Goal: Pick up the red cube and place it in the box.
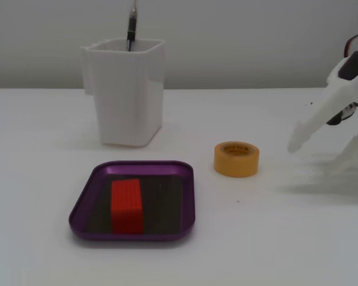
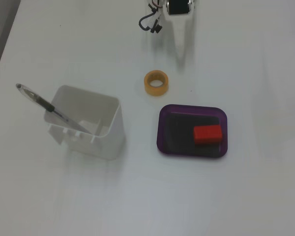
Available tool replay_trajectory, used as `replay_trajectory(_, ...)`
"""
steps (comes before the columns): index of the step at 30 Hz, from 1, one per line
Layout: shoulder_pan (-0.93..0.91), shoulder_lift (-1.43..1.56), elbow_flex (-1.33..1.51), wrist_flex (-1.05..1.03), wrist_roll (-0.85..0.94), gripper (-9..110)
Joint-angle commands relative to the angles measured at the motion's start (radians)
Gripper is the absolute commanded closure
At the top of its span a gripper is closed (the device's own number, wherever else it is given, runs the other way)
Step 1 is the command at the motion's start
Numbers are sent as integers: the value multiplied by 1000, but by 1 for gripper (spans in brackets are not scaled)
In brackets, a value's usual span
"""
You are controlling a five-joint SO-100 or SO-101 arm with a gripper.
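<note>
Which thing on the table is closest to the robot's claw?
The yellow tape roll. It sits nearest the gripper, while the white cup and the purple box holding the red cube lie farther away.

Most of the white surface [image 1: 274, 250] lies bare: the whole lower strip and the lower right of a fixed view are open. Near the centre the box [image 1: 83, 205] sits low, its raised rim a small sill, with the red cube [image 1: 126, 205] standing up inside it. Just beyond, toward the upper left, the tall white cup [image 1: 128, 95] with its pen [image 1: 131, 27] is the highest obstacle. The yellow tape roll [image 1: 236, 159] sits between box and gripper [image 1: 322, 152], apart from both.
</note>
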State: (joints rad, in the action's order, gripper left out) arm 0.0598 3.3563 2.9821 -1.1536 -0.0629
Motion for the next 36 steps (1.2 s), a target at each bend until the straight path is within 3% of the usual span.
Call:
replay_trajectory(1, -3, 104, 20, 2, -2, 89)
replay_trajectory(5, 2, 104, 20, 2, 6, 103)
replay_trajectory(36, 9, 104, 92, 12, 6, 102)
